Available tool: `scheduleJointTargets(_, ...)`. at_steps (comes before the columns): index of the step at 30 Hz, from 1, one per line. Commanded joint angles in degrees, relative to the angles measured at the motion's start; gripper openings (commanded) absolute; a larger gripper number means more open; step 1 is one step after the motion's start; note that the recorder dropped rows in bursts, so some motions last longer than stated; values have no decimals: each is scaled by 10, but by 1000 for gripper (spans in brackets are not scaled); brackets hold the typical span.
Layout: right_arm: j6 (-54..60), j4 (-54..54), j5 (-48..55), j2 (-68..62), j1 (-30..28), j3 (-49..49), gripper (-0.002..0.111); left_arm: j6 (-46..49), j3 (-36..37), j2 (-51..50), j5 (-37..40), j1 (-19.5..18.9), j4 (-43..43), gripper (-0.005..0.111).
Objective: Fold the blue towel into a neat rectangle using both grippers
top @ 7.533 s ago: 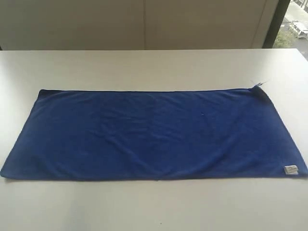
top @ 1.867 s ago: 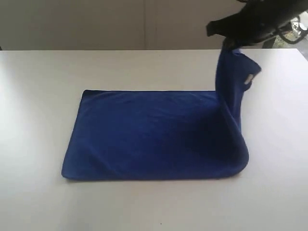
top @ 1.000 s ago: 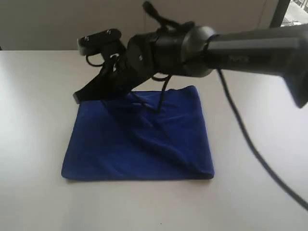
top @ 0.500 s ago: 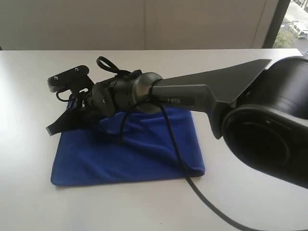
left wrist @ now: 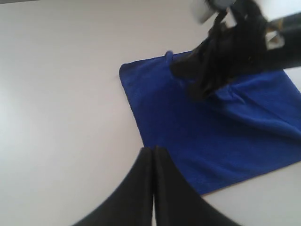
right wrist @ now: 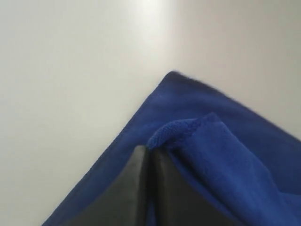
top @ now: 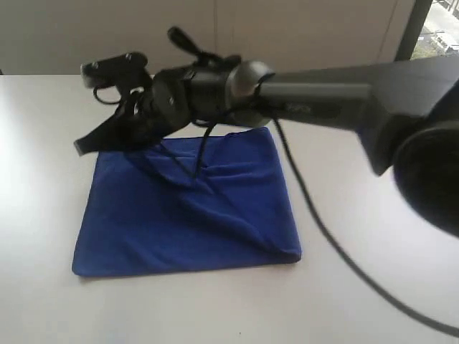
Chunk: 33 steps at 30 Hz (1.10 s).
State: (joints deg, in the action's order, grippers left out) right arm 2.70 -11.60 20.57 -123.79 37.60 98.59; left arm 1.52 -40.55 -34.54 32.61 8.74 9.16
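The blue towel (top: 186, 215) lies doubled over on the white tabletop (top: 358, 301), a squarish shape with its fold along the three o'clock side. Its upper layer is not flat. A ridge runs from the eleven o'clock corner down towards the five o'clock corner, and the cloth rises at the eleven o'clock end.

That raised corner is in the right claw (top: 80, 147), which reaches across from the three o'clock side on a long dark arm. In the right wrist view the claw (right wrist: 146, 151) has its fingers pressed together with the hem of the upper layer curled right at their tips, so it looks clamped on the towel (right wrist: 211, 155).

The left claw (left wrist: 153, 151) is out of the exterior view. Its own camera shows its fingers together and empty, above bare tabletop just off the towel's (left wrist: 197, 141) nine o'clock edge.

The step in hand appears to be finishing the first half-fold. The next move would call for:

- lowering the held corner onto the corner beneath, edges matched;
- letting go without dragging the cloth;
- flattening the ridge.

A further fold may follow.
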Motion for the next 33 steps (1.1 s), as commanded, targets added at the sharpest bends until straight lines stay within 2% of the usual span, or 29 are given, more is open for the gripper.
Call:
scheduleJointTargets(1, -4, 31, 65, 75, -36, 3, 0, 0, 2, 5, 0, 0, 5, 0)
scheduleJointTargets(6, -4, 65, 124, 143, -55, 1, 0, 0, 2, 5, 0, 0, 5, 0)
scheduleJointTargets(14, -1, 72, 117, 172, -44, 1, 0, 0, 2, 5, 0, 0, 5, 0)
scheduleJointTargets(22, -1, 70, 54, 98, 8, 1, 0, 0, 2, 5, 0, 0, 5, 0)
scheduleJointTargets(30, -1, 39, -64, -26, 53, 1, 1, 0, 2, 5, 0, 0, 5, 0)
scheduleJointTargets(33, 4, 37, -68, -59, 60, 7, 11, 0, 2, 5, 0, 0, 5, 0)
